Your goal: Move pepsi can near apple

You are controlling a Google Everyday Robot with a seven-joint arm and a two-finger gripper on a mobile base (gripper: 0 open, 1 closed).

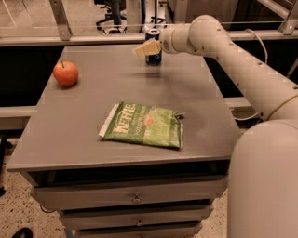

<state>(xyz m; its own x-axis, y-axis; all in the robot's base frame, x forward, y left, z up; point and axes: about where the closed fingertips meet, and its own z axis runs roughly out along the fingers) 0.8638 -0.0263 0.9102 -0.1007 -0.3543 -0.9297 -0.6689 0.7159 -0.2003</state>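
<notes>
Single camera view, looking down at a grey table [93, 100] with drawers [135, 199] under its front edge. The soda can [153, 57] stands upright near the far edge of the tabletop, a bit right of centre, dark blue with a silver top. The gripper [147, 48] is at the can, its beige tip crossing the can's upper front and sticking out to the can's left; whether it is open, closed or clamped on the can cannot be told from this angle. The white arm [233, 60] comes in from the right side, reaching across the table's far right corner, with the robot's white body [265, 186] large in the lower right. The apple [65, 73] sits on the left side of the table, close to the left edge, stem up, well apart from the can. A green chip bag [143, 125] lies flat in the middle of the table, nearer the front, between neither item and touching nothing else. An office chair [111, 14] shows in the background beyond the table. Speckled floor [18, 214] at lower left.
</notes>
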